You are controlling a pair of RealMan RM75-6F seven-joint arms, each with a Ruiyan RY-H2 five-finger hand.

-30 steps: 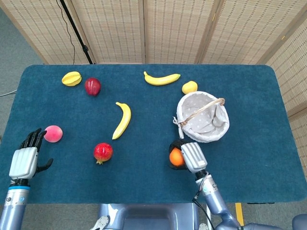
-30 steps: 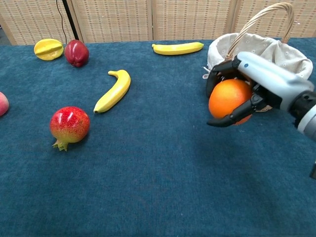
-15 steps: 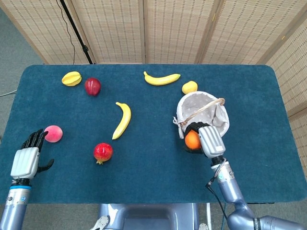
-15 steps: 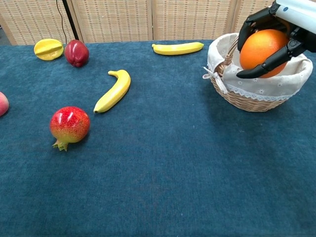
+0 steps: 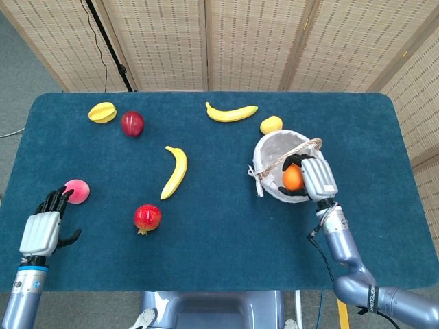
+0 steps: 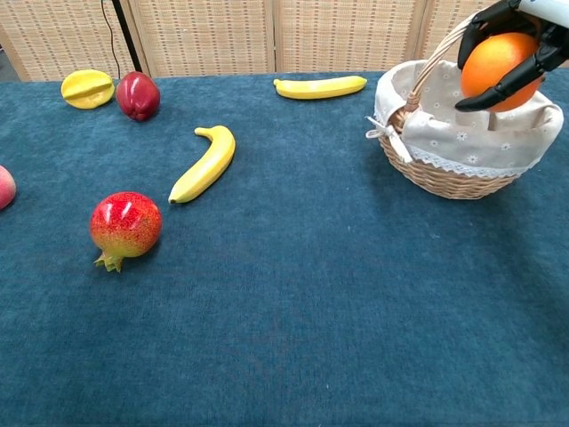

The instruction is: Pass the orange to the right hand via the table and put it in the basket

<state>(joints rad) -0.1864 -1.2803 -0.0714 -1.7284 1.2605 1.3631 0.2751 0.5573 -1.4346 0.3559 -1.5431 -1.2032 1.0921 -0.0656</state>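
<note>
Now the round orange fruit (image 5: 292, 177) hangs over the lined hollow of the white-cloth wicker basket (image 5: 271, 154), carried there from the table in front of the basket within the last second. The right hand (image 5: 314, 179) grips it, dark fingers curled round its sides. Only the release seems left. Being a ball, the orange has no long axis or facing to speak of. Far left of the basket, the left hand (image 5: 42, 229) holds nothing, fingers loosely apart beside a pink peach (image 5: 77, 191).
</note>
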